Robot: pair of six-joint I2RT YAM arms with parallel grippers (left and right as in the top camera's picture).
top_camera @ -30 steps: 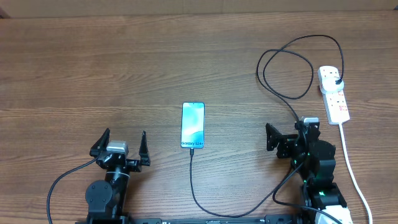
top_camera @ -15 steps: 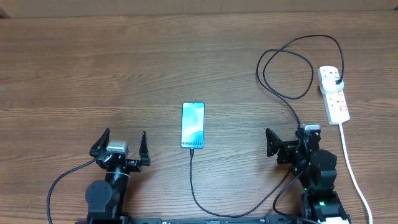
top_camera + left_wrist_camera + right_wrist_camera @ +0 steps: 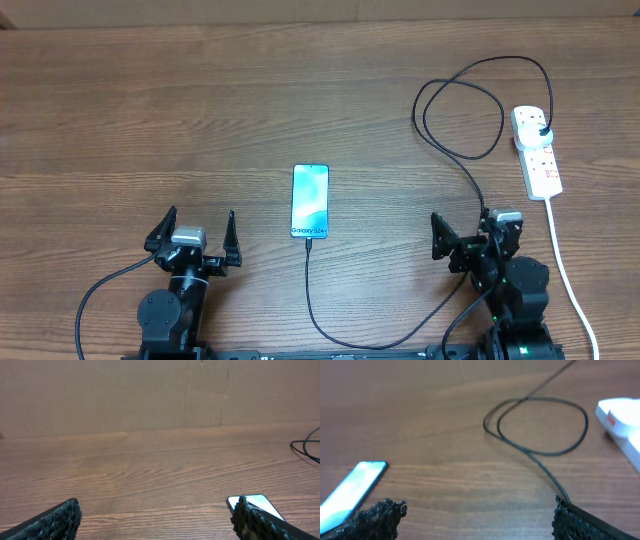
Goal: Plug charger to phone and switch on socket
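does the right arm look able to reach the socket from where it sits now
Probably yes. The open right gripper sits just short of the socket, with table between them; the charger runs across that path.

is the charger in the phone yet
Looks plugged in: in the overhead view the charger runs straight into the bottom edge of the phone.

Even soft light, right wrist view blurred
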